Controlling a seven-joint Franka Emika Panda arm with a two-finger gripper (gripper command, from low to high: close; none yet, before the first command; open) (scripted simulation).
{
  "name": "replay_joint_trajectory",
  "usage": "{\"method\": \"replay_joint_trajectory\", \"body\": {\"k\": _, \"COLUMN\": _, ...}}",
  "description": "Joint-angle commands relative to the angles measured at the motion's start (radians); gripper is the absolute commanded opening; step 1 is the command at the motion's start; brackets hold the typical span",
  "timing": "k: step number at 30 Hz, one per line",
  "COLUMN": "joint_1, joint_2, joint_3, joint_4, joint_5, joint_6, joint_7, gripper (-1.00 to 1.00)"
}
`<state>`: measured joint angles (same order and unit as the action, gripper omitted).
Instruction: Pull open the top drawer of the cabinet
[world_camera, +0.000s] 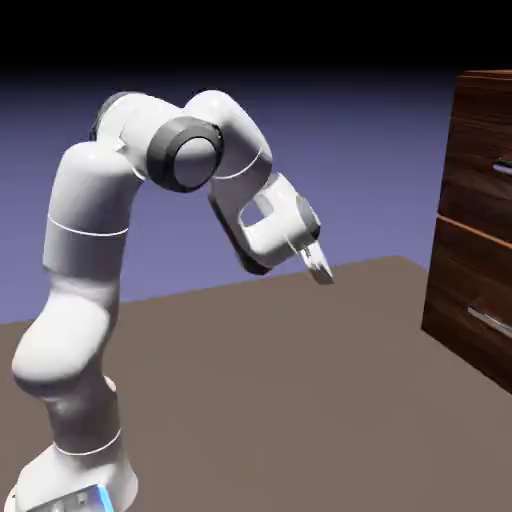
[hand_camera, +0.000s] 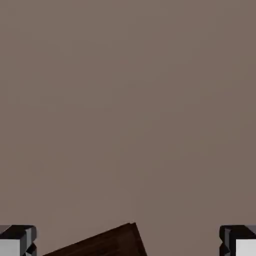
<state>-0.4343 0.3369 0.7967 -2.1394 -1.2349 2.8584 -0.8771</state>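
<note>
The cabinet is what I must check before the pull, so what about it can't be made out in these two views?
- Exterior view: the cabinet is cut by the right edge; its full width is unseen.
- The top drawer handle shows only its end at that edge; the lower handle is cut too.
- Hand view: only a dark wood corner shows at the bottom edge; no handle appears between the open fingers.

A flat, matte brown table (world_camera: 300, 350) spreads below and around the claw (world_camera: 318, 262), bare and evenly lit, with a straight far edge. Behind the claw a plain blue-violet backdrop (world_camera: 360, 140) rises, paler near the table line and fading to black high above. In the hand view the brown table surface (hand_camera: 128, 110) fills nearly everything ahead of the claw.
</note>
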Motion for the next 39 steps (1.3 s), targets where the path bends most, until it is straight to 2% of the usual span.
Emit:
{"method": "replay_joint_trajectory", "body": {"k": 1, "joint_1": -0.012, "joint_2": 0.024, "joint_3": 0.021, "joint_4": 0.018, "joint_5": -0.033, "joint_6": -0.005, "joint_7": -0.044, "gripper": 0.0}}
{"method": "replay_joint_trajectory", "body": {"k": 39, "joint_1": -0.468, "joint_2": 0.951, "joint_3": 0.835, "joint_4": 0.703, "joint_5": -1.295, "joint_6": -0.187, "joint_7": -1.696, "gripper": 0.0}}
